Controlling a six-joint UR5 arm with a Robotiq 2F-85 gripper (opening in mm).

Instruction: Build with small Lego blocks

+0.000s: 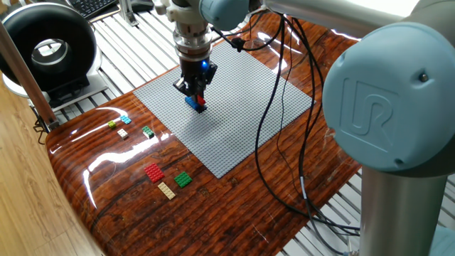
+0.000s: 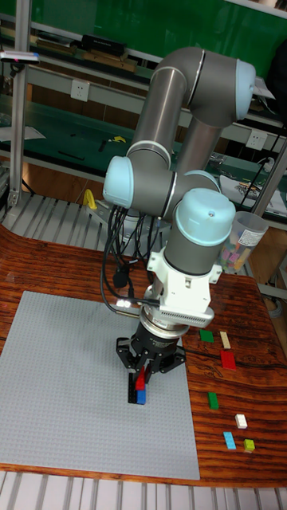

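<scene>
Your wooden table (image 1: 234,206) carries a grey baseplate (image 1: 242,121). You'll see the gripper (image 1: 196,95) pinching what looks like a red brick (image 2: 144,376) over the blue brick (image 1: 193,103). "UR" marks the arm (image 1: 387,107).

This is a robotics lab or workshop. A UR5 arm (image 2: 179,199) stands at a glossy wood-grain table (image 1: 234,206) set on slatted aluminium framing (image 1: 128,43). Behind it runs a green-topped workbench (image 2: 72,131) with wall sockets (image 2: 79,89) above (tools lie scattered on it). A keyboard (image 1: 96,6) and loose black cables (image 1: 284,142) complete the bench.
</scene>
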